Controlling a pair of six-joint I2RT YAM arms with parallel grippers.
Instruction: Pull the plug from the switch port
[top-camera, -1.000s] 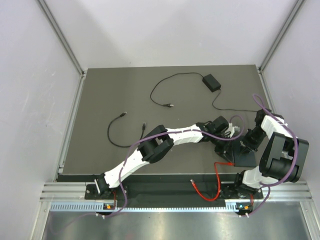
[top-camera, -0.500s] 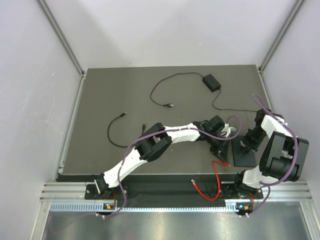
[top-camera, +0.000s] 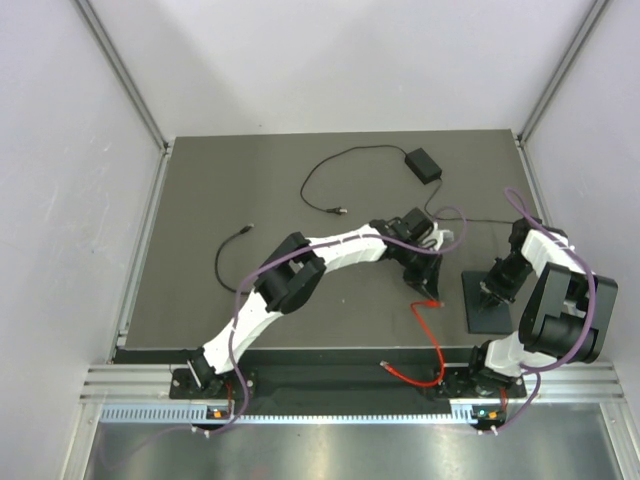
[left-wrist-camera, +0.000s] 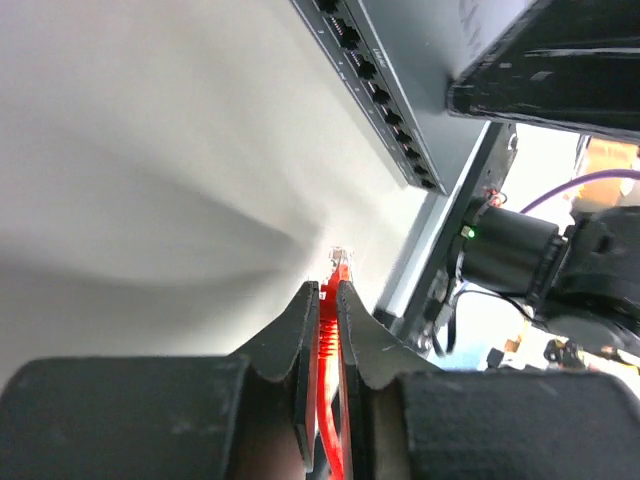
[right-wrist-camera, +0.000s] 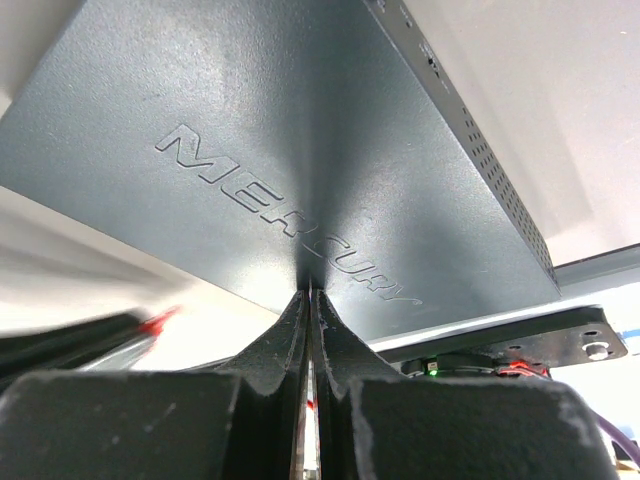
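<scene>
Dark grey table top (top-camera: 250, 200), enclosed by pale panels, is being viewed from above and from both wrists. The left gripper (left-wrist-camera: 327, 290) is being kept clamped on the plug (left-wrist-camera: 340, 262), whose clear tip is being seen just past the fingertips, with the red cable (left-wrist-camera: 328, 345) being pinched between the jaws behind it. The plug is being held free of the switch (left-wrist-camera: 400, 50) and apart from the row of ports (left-wrist-camera: 385, 105) along its edge; which port is the task's own cannot be told. From above, the red cable (top-camera: 435, 345) is being trailed from the left gripper (top-camera: 428, 290) down toward the near table edge. The right gripper (right-wrist-camera: 308, 295) is being pressed, jaws closed on nothing, onto the top face of the switch (right-wrist-camera: 250, 150), near its printed lettering. A power brick (top-camera: 422, 163) with thin cords is lying well apart at the far side.
</scene>
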